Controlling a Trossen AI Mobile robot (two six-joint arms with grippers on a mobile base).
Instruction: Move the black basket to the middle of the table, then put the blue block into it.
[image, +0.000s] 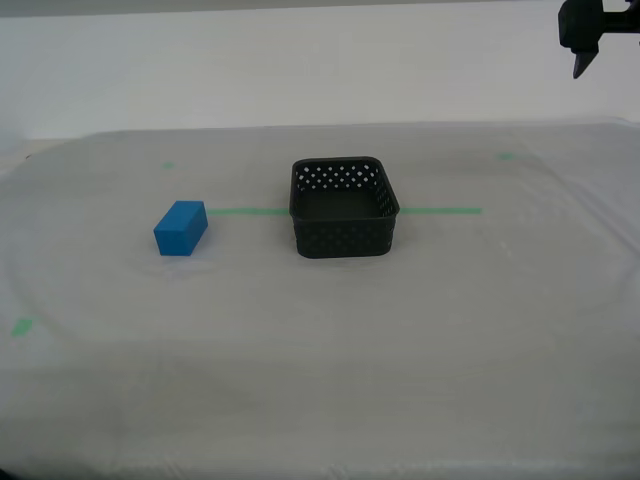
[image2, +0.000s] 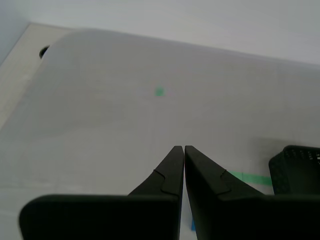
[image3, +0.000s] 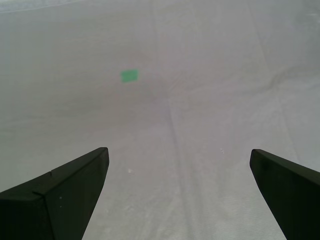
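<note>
From the exterior view, the black basket (image: 343, 208) sits on the green tape line (image: 440, 211) near the middle of the table (image: 320, 380), with the blue block (image: 181, 228) apart toward that view's left. In the second wrist view, my second gripper (image2: 184, 150) is clenched on nothing, the basket's corner nearby. In the first wrist view, my first gripper (image3: 179, 159) hangs spread wide over bare cloth; I'd bring it squarely across the block.

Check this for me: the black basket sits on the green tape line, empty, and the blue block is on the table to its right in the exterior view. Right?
One thing is wrong: the blue block lies to the exterior view's left of the black basket, not its right. The exterior view shows it. The basket does sit on the green tape line, empty, and the block rests on the table.
</note>
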